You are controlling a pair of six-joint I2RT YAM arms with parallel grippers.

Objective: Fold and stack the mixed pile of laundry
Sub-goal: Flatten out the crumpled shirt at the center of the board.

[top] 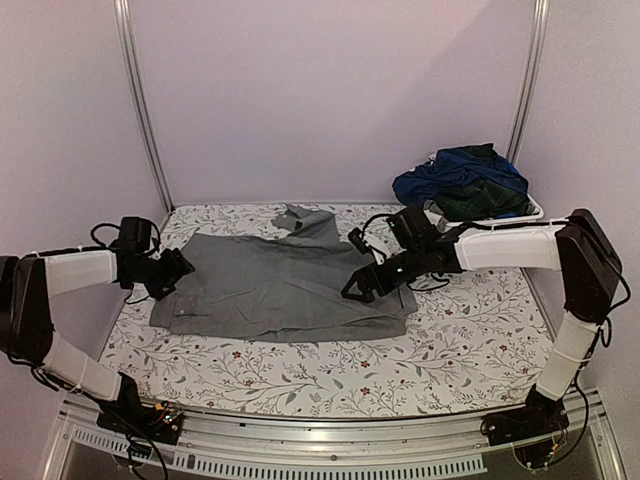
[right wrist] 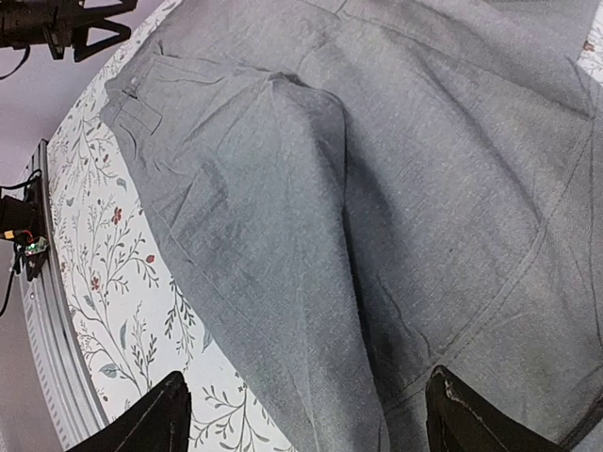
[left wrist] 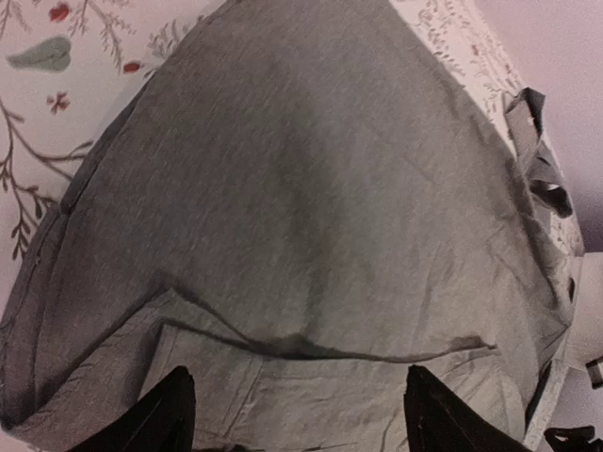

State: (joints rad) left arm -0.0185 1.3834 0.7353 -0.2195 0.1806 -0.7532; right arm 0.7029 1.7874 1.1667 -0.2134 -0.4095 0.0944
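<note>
Nearest you runs the metal rail (top: 330, 440) at the table's front edge, with both arms mounted on it. Beyond it the floral table cloth (top: 450, 330) covers the whole top. Look next at the grey garment (top: 280, 285) – it lies spread flat across the middle and left of the cloth, with a rumpled bit sticking up at its far edge. Off at the far right corner, the navy garment (top: 440, 180) and the dark green plaid garment (top: 480, 200) are heaped together in the white bin (top: 520, 213), well apart from the grey one. Your left claw (top: 180, 268) sits at the grey garment's left edge, jaws spread wide, gripping nothing. Your right claw (top: 355, 285) hangs over the garment's right edge – jaws also wide apart and holding nothing
</note>
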